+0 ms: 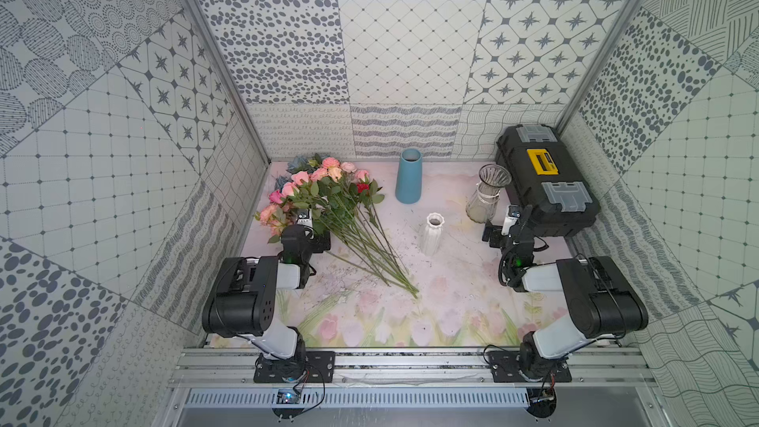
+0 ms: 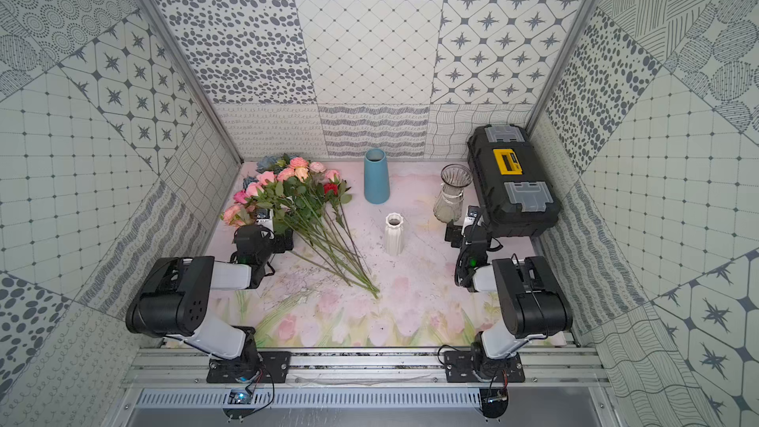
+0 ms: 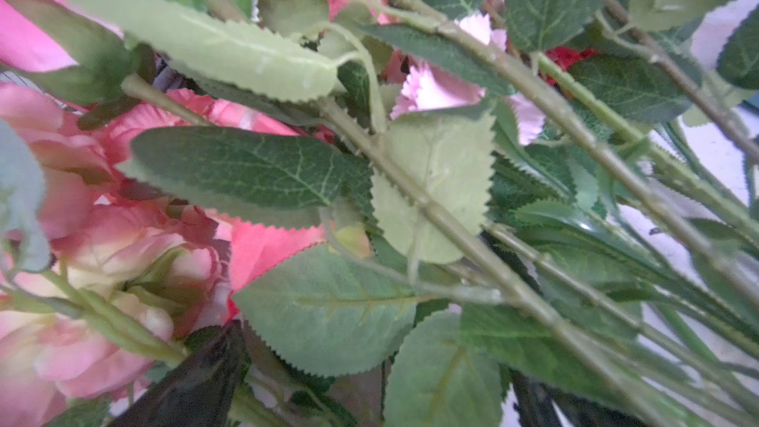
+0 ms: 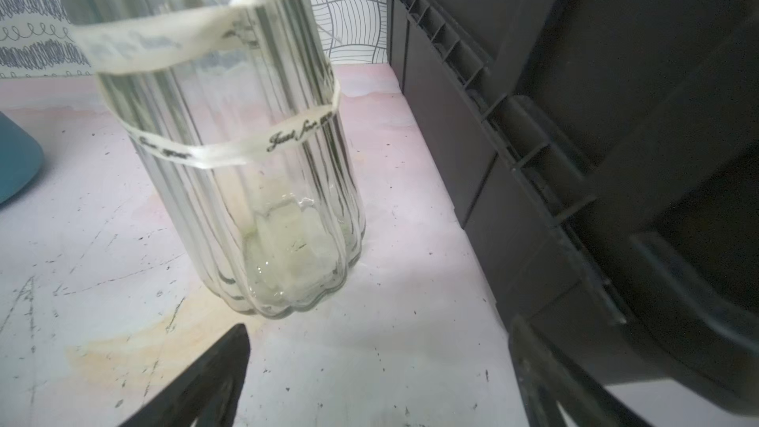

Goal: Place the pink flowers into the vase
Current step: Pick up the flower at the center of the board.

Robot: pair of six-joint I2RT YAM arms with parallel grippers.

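The pink flowers [image 1: 316, 182] [image 2: 283, 182] lie in a heap at the table's back left, green stems [image 1: 369, 248] fanning toward the middle. My left gripper [image 3: 369, 396] is open, pushed in among their leaves and stems [image 3: 443, 215]. Pink blooms [image 3: 82, 240] fill one side of its view, and its dark fingers [image 3: 197, 384] stand wide apart. In both top views the leaves hide its tips. Three vases stand upright: blue [image 1: 408, 176], white ribbed [image 1: 433, 234], clear glass [image 1: 486, 195] [image 4: 246, 182]. My right gripper [image 4: 378, 363] [image 1: 495, 232] is open and empty, just short of the glass vase's base.
A black toolbox [image 1: 542, 186] [image 4: 575, 158] with a yellow handle sits at the back right, close beside the glass vase and my right arm. Dusty-blue blooms [image 1: 297, 164] and one red flower [image 1: 363, 187] lie in the heap. Patterned walls close in three sides.
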